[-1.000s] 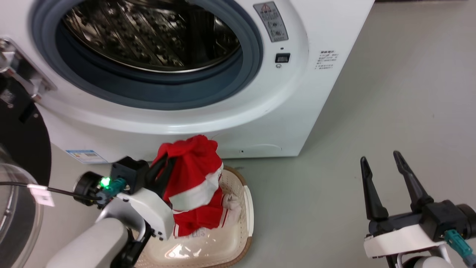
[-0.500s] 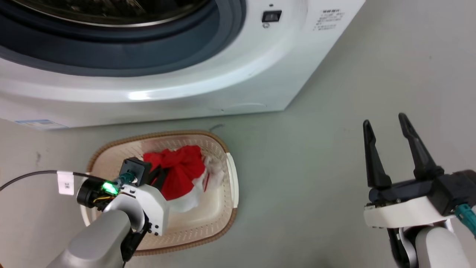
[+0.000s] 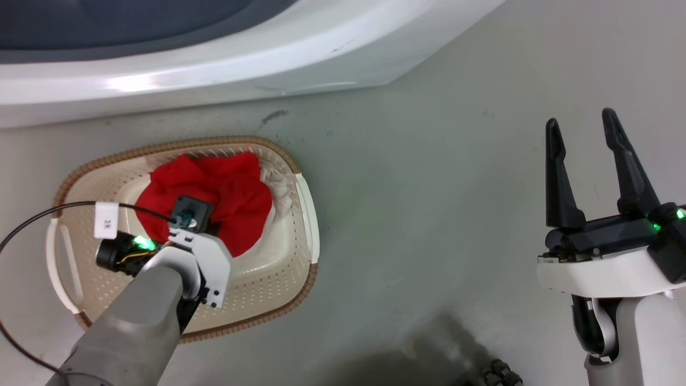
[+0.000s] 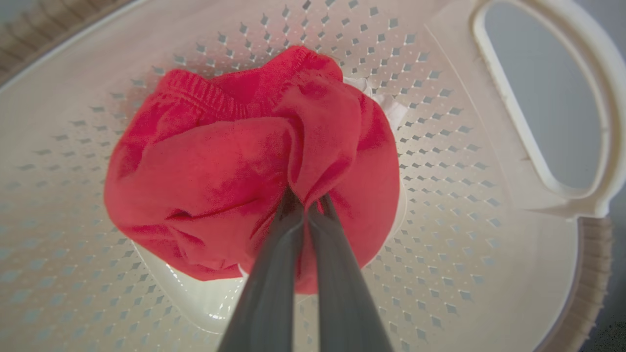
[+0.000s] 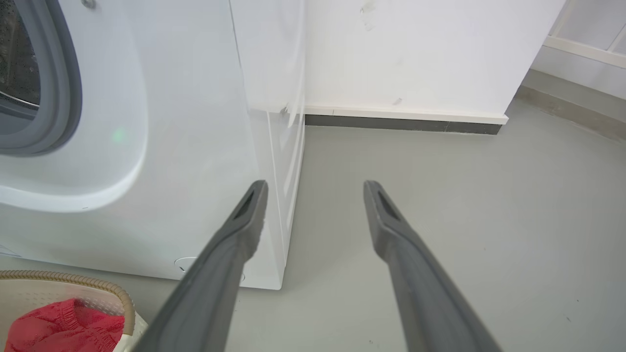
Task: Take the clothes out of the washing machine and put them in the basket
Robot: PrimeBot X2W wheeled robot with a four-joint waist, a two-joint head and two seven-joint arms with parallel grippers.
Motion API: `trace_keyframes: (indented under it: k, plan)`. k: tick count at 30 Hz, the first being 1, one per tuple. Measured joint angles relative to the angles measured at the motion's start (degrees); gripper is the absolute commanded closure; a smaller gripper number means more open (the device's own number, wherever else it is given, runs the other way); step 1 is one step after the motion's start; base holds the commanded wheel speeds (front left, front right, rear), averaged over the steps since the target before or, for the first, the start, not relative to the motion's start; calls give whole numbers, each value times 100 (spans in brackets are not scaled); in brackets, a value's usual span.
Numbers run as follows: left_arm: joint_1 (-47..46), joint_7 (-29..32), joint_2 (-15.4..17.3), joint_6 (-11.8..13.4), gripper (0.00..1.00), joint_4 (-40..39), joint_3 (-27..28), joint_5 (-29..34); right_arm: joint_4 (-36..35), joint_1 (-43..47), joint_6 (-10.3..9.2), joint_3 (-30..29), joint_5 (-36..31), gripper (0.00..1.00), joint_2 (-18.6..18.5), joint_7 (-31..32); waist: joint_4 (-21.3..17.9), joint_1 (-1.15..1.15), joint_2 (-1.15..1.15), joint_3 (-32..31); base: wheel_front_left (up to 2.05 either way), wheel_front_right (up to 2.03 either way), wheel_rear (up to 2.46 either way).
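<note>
Both left jaws pinch red clothes (image 4: pixel 220 171) inside basket (image 4: pixel 440 146).

We see a grey floor (image 3: pixel 429 203) with a small dark scuff (image 3: pixel 274 114), and a white wall (image 5: pixel 430 49) edged by a pale skirting board (image 5: pixel 401 114).

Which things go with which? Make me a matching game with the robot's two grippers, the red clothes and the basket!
Things:
1. left gripper
2. right gripper
3. red clothes
4. basket

States and places:
A. lying in the basket
B. open, holding nothing
C. on the floor in front of the washing machine
D. shut on red cloth

Pairs: 1-D, 2-B, 3-A, 4-C.
</note>
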Motion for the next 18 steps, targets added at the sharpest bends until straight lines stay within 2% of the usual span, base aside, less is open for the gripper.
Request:
trace_keyframes:
  k: [3, 10, 17, 18]
  plan:
    - [-166, 71, -164, -27, 100, 322, -35, 5, -60, -51, 0, -12, 15, 0, 0, 1, -22, 0, 0, 238, 0, 0, 0]
    - [-430, 185, -270, -76, 100, 754, -1, -66, -176, -197, 0, 0, 71, 0, 1, 1, -69, 0, 0, 639, 0, 0, 0]
    - [-545, 331, -377, -77, 100, 883, -44, -68, -185, -263, 0, 12, 101, 0, 1, 1, -59, 0, 0, 702, 0, 0, 0]
    - [-546, 345, -391, -77, 60, 892, -46, -71, -177, -263, 0, 12, 103, 0, 1, 1, -60, 0, 0, 675, 0, 0, 0]
